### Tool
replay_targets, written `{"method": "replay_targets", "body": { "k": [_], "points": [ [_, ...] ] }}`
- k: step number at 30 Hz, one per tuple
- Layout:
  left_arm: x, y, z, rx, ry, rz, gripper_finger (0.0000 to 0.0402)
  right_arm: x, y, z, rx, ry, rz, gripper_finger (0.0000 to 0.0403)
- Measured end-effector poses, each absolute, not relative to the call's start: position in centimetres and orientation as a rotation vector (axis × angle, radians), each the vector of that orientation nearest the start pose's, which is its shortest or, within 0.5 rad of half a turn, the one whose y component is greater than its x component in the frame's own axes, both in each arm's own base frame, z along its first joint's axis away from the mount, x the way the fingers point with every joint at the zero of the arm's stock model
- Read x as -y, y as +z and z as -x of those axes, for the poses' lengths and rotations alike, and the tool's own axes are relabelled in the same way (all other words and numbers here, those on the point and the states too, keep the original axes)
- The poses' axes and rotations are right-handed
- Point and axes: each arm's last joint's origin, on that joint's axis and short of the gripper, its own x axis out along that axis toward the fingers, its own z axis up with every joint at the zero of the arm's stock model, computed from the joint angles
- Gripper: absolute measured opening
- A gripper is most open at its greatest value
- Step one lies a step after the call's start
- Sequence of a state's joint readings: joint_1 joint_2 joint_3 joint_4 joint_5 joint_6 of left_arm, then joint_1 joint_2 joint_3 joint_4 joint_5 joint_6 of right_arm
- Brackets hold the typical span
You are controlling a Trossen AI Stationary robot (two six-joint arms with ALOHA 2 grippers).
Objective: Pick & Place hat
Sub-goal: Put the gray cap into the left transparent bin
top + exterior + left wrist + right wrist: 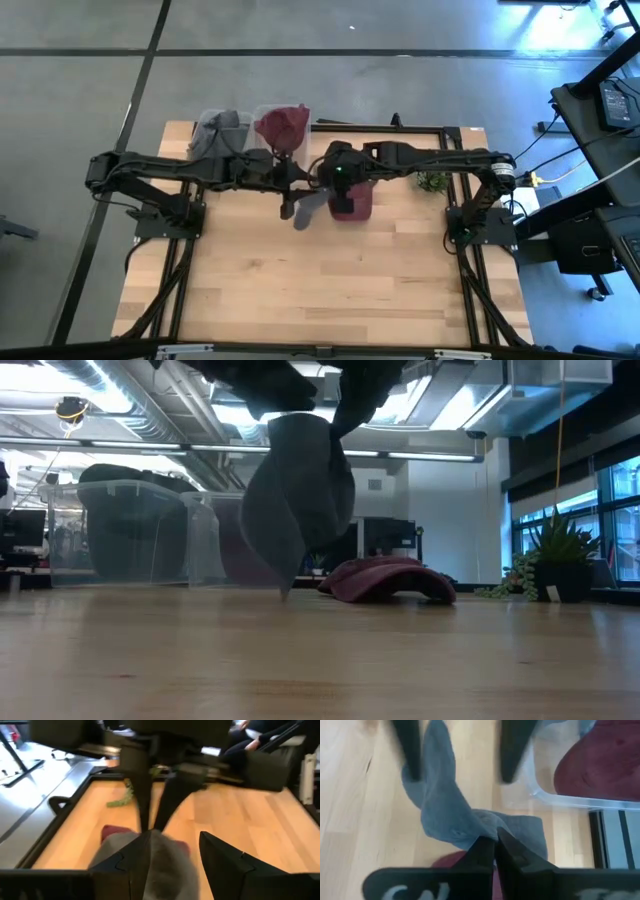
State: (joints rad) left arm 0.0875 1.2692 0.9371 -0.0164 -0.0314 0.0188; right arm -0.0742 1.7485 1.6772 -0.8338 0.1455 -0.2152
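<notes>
left bin: clear tub (222,135) at the table's far edge, grey hats piled in it; you can ignore it for now.
second bin: clear tub (283,128) just right of the first, maroon hats inside.
left gripper: your left gripper (287,183) reaches in from the left to mid-table. In the left wrist view its fingers (131,865) stand apart with the cloth between them, not pinched. The right wrist view shows the same two fingers apart, one either side of the cloth.
grey hat: grey hat (306,208) is off the table, hanging in a long fold under the two grippers; in the low view (297,500) its lowest tip looks at or just above the wood, I can't tell which.
right gripper: your right gripper (495,851) comes in from the right and is clamped tight on a bunch of the grey cloth. It carries the hat alone.
maroon hat: maroon hat (352,204) lies flat on the table under the right wrist, just right of the hanging grey one, not held.
step: my read is mid-carry or a handover at table centre, hat lifted, not yet placed.
next move: if you're handing over, close the left fingers on the fold before the right lets go. If placing, lift so the tail clears the maroon hat.
</notes>
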Motion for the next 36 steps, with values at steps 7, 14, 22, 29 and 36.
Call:
{"method": "replay_targets", "body": {
  "k": [7,14,22,29,36],
  "points": [
    [-2.6,29.3,-28.9,-0.357,0.125,0.045,0.0159,3.2,33.2,-37.6,-0.895,-0.125,0.207,0.0007],
    [-2.7,28.0,-29.8,-0.399,0.141,0.088,0.0153,3.2,33.2,-37.7,-0.879,-0.172,0.165,0.0007],
    [-2.7,27.7,-29.9,-0.413,0.135,0.094,0.0077,2.9,33.2,-37.6,-0.88,-0.196,0.099,0.0007],
    [-2.7,27.6,-29.9,-0.423,0.117,0.027,0.0007,2.2,33.2,-37.7,-0.88,-0.171,0.129,0.0007],
    [-2.7,27.7,-29.9,-0.424,0.106,0.001,0.0004,2.1,33.2,-37.7,-0.883,-0.156,0.159,0.0007]
  ]
}}
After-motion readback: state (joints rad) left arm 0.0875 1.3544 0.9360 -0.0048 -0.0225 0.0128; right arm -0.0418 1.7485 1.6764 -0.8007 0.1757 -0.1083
